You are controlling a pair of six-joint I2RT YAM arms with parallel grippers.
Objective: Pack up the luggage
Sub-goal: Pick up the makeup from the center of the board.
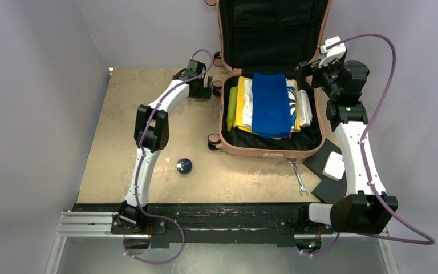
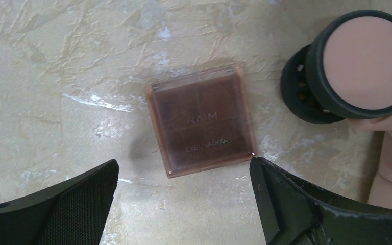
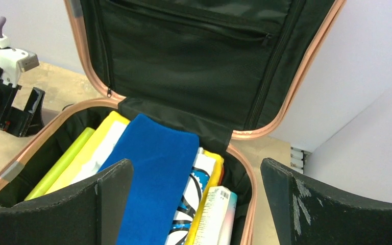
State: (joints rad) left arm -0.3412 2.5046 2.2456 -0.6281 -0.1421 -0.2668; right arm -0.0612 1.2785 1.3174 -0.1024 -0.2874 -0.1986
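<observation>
Beige tabletop (image 1: 148, 171) bears the open luggage (image 1: 262, 151). Beside its wheel (image 2: 362, 61) lies an "EYESHADOW" compact (image 2: 201, 120), below the left gripper (image 2: 184, 166), spread wide and empty. The right gripper (image 3: 196, 168), equally wide and empty, hangs over the luggage's right edge.

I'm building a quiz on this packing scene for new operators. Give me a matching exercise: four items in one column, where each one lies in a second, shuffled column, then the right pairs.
Items
1. eyeshadow palette
2. wrench
3. blue cloth
4. round blue tin

Places
A. on top of the pile inside the luggage
B. on the table, just off the luggage's near rim
C. on the table beside a luggage wheel, below the open left gripper
D. alone on the table, close to the left arm

Pairs: 1-C, 2-B, 3-A, 4-D
</observation>
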